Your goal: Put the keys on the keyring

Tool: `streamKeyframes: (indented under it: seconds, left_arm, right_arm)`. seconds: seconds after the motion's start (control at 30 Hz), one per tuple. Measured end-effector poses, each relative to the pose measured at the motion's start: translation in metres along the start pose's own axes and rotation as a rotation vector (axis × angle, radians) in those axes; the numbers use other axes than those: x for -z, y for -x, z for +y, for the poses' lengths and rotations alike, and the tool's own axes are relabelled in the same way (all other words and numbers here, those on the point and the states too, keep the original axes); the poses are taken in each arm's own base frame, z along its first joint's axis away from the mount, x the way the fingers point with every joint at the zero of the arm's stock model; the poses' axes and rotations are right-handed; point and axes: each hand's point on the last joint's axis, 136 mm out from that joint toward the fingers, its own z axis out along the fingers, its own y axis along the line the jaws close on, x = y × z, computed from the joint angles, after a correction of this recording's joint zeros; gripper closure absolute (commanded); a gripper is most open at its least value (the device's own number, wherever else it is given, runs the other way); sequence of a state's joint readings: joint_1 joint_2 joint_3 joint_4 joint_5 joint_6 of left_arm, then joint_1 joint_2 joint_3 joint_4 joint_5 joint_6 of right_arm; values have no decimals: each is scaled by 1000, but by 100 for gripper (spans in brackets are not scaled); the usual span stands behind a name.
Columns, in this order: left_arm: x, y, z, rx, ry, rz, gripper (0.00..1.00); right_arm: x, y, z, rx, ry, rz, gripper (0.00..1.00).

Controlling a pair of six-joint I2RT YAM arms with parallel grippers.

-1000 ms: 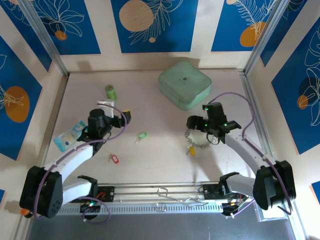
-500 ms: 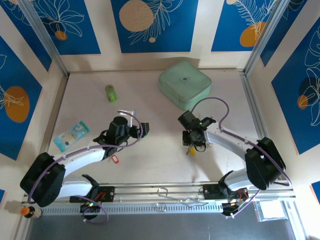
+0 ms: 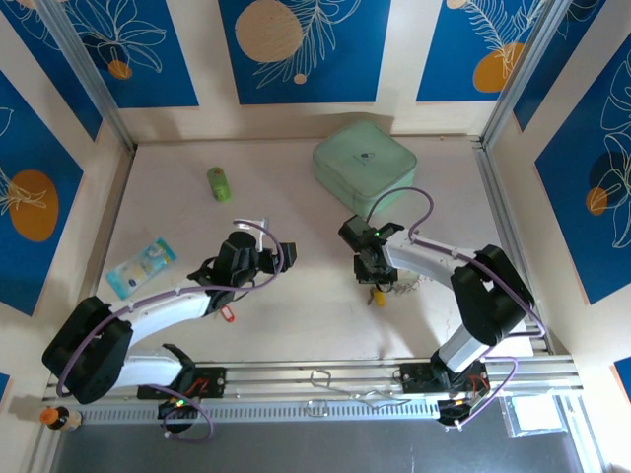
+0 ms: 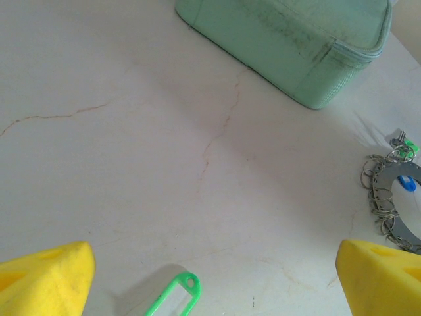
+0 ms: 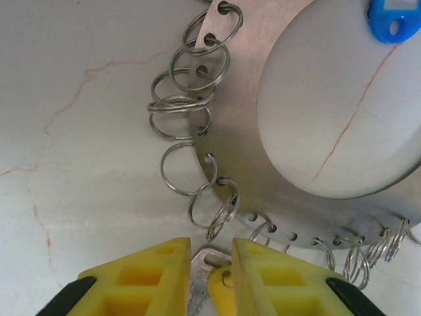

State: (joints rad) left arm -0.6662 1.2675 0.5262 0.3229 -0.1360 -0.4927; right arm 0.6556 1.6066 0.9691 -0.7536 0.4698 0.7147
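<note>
**Item: keyring** (image 5: 230,131). A flat, silvery plate ring, its rim drilled and hung with small split rings (image 5: 187,105). It lies flat on the table (image 4: 131,131) on the arms' side of the green case (image 3: 365,166), a little apart from it. A blue tag (image 5: 393,20) rests inside its opening.

**Item: yellow-tagged key** (image 5: 205,262). It sits at the keyring's rim, on the side away from the case. The right gripper (image 5: 212,249) has its jaws drawn in close on either side of key and tag. From where I stand I cannot tell whether they are pinching yet.

**Item: pale green key** (image 4: 172,299). It lies flat on the table, nearer the arms than the case and off to the case's left. The left gripper (image 4: 210,263) hangs over it with jaws spread wide, holding nothing.

**Item: red-tagged key** (image 3: 227,313). It is farther from the case again, to the left and toward the arm bases.

**Handling, as I judge it.** The plate looks stiff and light, and is likely to skate on the smooth top if pushed. It wants pinning by its bare band, not by the loose rings, which will flop. The keys look small, thin and light, and their plastic tags may slip. The best hold seems to be the tag or the shank, leaving the head's hole free for a split ring — springy wire that needs prying open.
</note>
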Motion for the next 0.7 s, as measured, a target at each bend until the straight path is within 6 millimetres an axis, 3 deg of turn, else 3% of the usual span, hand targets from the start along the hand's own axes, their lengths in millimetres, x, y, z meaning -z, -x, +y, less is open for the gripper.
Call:
streamKeyframes:
  seconds: [0.7]
  left_arm:
    - [0,1,0,1,-1,-6,6]
  right_arm:
    - [-12,-4,-6,31,-78,23,81]
